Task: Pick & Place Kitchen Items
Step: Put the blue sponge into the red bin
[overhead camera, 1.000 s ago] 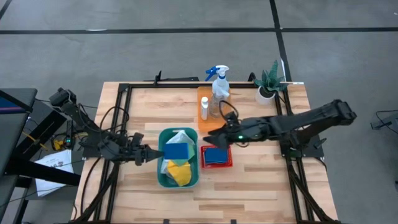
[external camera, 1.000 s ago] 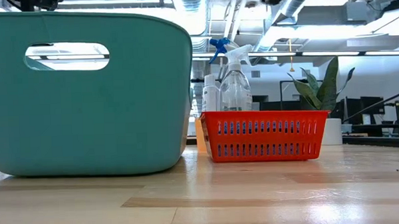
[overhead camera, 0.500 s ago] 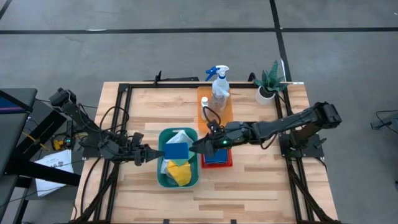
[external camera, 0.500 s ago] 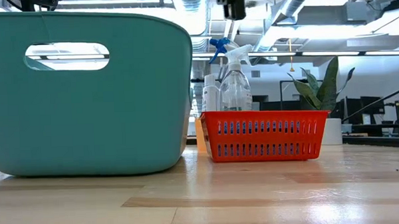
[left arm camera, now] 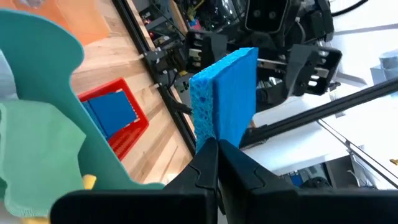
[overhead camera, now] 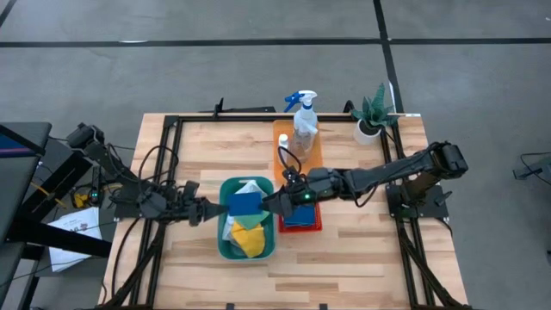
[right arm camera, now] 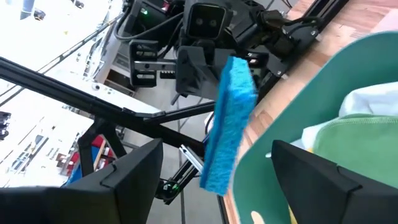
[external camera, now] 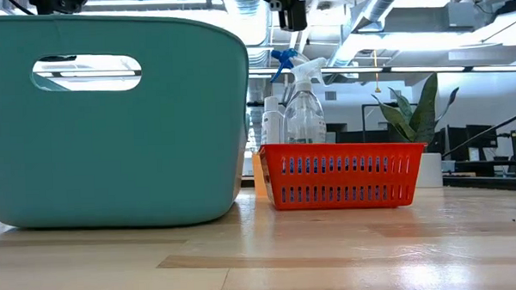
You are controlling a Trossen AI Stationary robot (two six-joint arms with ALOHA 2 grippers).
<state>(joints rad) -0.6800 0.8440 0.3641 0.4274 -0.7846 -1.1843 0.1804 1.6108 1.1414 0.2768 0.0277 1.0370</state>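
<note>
A blue sponge hangs over the teal bin, with my left gripper shut on its left end. White, green and yellow cloths lie in the bin. My right gripper stands open at the sponge's right end. In the right wrist view its fingers stand on either side of the sponge, apart from it. A second blue sponge lies in the red basket. The spray bottle and the small white bottle stand on an orange tray. My left gripper pinches the sponge's left end between its two fingers, only at their free ends. The fingers come in level from the table's left. The sponge sticks out past them toward the right, its broad face up, clear of the bin and the cloths.
A potted plant stands at the table's far right corner. A black frame runs round the table top. Bare wood lies in front of the bin and the basket.
My right gripper has gone from over the red basket toward the table's left and a little down, up to the right end of the held sponge, staying open. My left gripper and the sponge have kept still.
</note>
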